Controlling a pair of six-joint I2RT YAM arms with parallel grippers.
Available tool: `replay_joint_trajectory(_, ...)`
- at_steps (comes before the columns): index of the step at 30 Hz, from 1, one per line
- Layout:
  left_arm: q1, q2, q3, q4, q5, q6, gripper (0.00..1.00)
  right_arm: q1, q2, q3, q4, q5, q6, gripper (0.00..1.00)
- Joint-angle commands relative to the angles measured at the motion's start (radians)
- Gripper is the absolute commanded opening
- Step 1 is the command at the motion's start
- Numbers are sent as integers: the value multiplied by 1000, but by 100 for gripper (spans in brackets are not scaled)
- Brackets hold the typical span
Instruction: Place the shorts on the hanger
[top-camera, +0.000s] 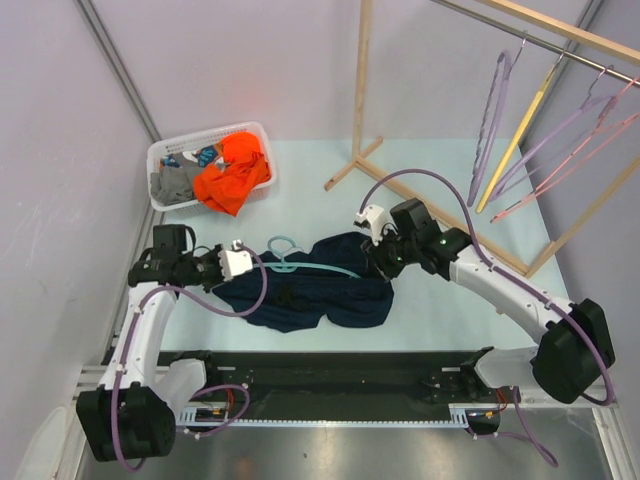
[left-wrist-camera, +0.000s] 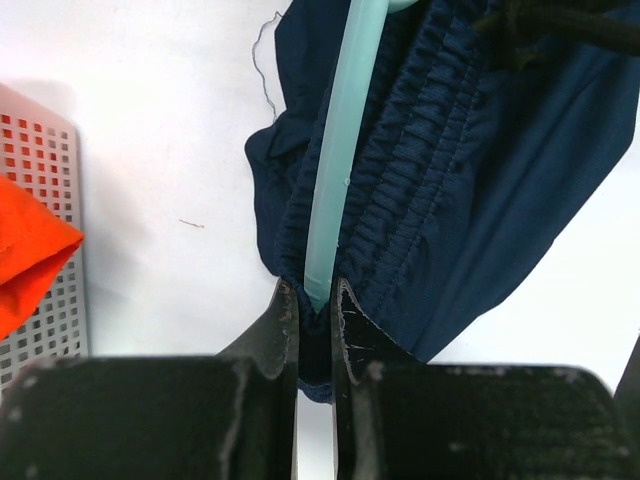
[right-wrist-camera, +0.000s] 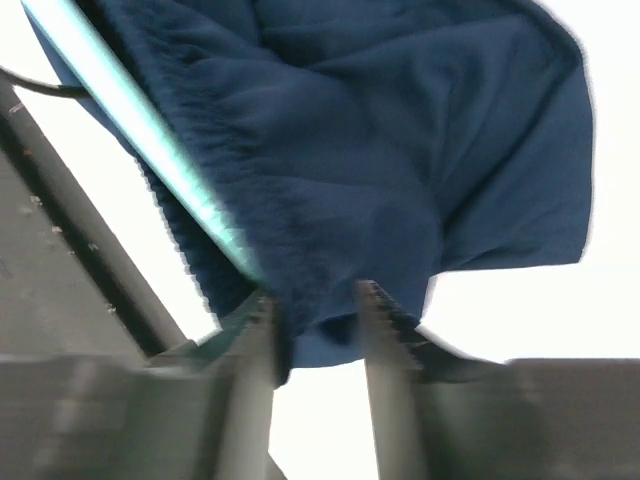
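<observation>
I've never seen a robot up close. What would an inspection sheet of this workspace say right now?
Surface: pale green table top.
Job's things: navy shorts lie bunched mid-table; the teal hanger lies along their waistband, and the pair is not yet on the rack.
Clutter: white basket at the far left, holding an orange garment and a grey garment.
Claws: left claw shut on the hanger's end, with some waistband; right claw has its jaws parted around a fold of the shorts.
Cables: purple cables loop along both arms.
Surroundings: wooden rack at the far right with spare hangers; plain walls.
</observation>
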Motion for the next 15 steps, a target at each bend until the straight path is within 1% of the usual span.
replay_joint_trajectory(1,0,-27,46,11,-126,-24,0,-17,-2,105,-61,104,-22,49)
replay_joint_trajectory(2,0,-26,61,13,-118,-53,0,-17,-6,114,-66,99,-31,58)
replay_joint_trajectory(3,-2,-23,69,11,-97,-64,0,-15,-22,120,-66,91,-52,64)
replay_joint_trajectory(6,-11,-20,107,11,-64,-117,0,-12,-48,140,-60,50,-89,75)
replay_joint_trajectory(8,-34,-18,133,6,-46,-150,0,1,-62,157,-51,8,-124,77)
replay_joint_trajectory(11,-77,-24,159,6,-44,-195,0,27,-75,182,-28,-34,-158,86)
replay_joint_trajectory(13,-114,-27,170,13,-53,-212,0,40,-82,189,-11,-56,-173,89)
replay_joint_trajectory(15,-125,-23,190,14,-47,-243,0,69,-87,202,15,-45,-198,90)
